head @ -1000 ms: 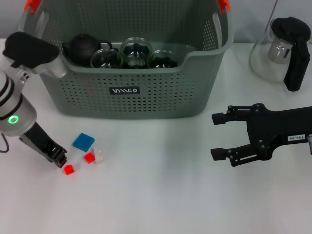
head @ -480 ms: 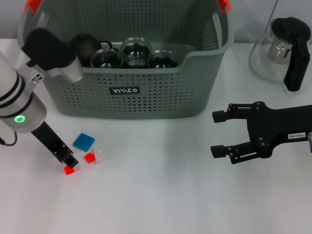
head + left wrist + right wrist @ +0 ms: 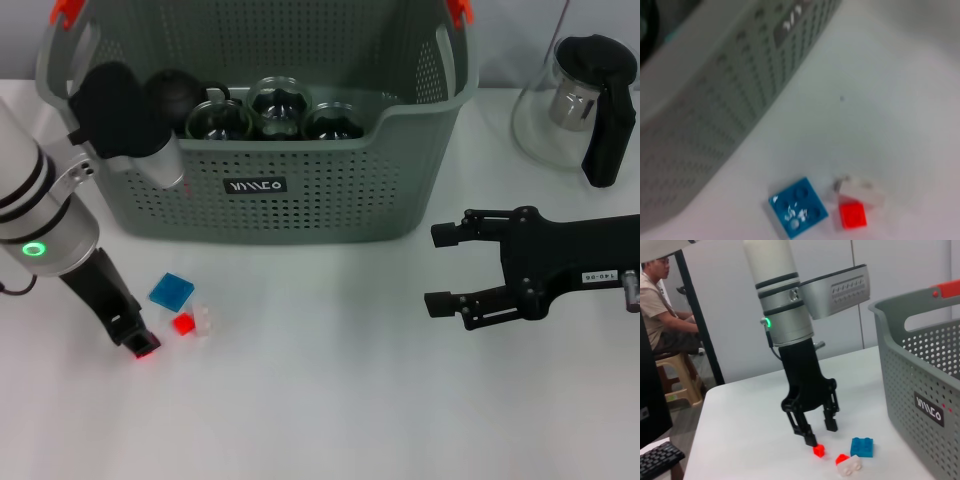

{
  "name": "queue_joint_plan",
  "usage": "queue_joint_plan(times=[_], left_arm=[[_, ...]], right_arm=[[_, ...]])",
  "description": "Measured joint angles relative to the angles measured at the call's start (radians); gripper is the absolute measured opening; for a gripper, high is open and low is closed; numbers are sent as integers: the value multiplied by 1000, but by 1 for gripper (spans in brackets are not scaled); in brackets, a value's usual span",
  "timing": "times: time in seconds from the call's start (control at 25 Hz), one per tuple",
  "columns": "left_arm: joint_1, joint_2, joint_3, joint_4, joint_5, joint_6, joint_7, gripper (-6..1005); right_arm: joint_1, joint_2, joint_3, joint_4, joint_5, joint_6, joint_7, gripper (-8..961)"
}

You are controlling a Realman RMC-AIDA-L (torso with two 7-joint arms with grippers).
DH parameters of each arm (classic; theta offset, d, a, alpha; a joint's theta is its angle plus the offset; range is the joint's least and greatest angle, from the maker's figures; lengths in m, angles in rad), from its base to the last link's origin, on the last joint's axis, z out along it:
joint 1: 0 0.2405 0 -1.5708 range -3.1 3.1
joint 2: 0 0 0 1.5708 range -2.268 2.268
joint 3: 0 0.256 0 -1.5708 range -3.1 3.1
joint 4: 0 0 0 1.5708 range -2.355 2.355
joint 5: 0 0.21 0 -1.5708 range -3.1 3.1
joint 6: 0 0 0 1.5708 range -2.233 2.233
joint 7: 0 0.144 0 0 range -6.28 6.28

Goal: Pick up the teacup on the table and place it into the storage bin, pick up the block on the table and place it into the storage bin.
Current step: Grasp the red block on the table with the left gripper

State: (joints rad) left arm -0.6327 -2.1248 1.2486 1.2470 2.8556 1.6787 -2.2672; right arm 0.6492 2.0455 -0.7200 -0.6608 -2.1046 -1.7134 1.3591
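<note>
The grey-green storage bin stands at the back and holds a black teapot and three glass teacups. No teacup shows on the table. A blue block, a red block and a clear white block lie in front of the bin's left end. A smaller red block lies apart from them. My left gripper is open and low over the table. In the right wrist view one of its fingertips is right at the small red block. My right gripper is open and empty over the table at the right.
A glass pitcher with a black handle stands at the back right. The left wrist view shows the bin wall, the blue block and the red block. A seated person is beyond the table.
My left arm has swung toward the bin, and its gripper has shifted slightly right, down onto the small red block. My right gripper has edged a little left.
</note>
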Motion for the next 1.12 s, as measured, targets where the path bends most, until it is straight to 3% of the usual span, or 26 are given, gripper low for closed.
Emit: queue_joint_plan(times=[0.6, 1.12], left_arm=[[38, -7, 53, -16, 2, -41, 25, 517], [30, 5, 52, -68, 2, -86, 30, 516]], right_arm=[[11, 10, -8, 11, 0, 17, -7, 943], [12, 12, -3, 10, 0, 17, -8, 943]])
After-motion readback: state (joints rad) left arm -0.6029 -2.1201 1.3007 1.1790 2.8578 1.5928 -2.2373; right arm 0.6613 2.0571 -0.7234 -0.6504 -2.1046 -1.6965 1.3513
